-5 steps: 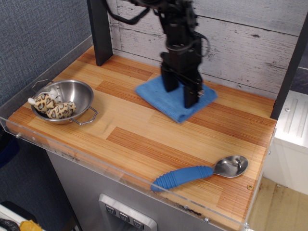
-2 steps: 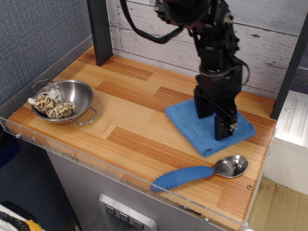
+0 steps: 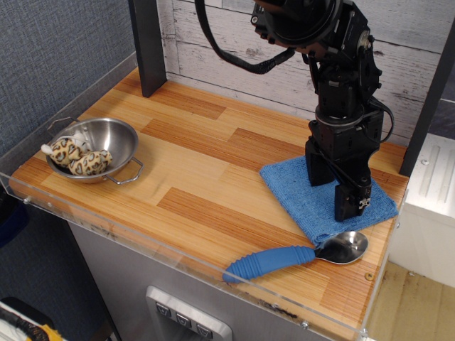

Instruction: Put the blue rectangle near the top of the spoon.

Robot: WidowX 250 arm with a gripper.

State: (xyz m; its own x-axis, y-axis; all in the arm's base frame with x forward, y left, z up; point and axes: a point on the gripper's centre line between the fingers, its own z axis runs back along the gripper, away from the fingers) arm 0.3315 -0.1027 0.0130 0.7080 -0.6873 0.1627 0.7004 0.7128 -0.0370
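Sitting at far left, a steel bowl (image 3: 96, 145) holds a spotted plush toy (image 3: 78, 157). Further right, the spoon (image 3: 295, 255) lies along the front edge; the blue rectangle (image 3: 323, 200) touches its metal end, my spread gripper (image 3: 335, 190) pressing down on it.

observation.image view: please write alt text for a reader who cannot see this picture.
A black robot gripper presses on a folded blue towel at the right end of a wooden table, the towel's near corner reaching the metal bowl of a blue-handled spoon. At the left stands a two-handled steel bowl holding spotted plush toys.
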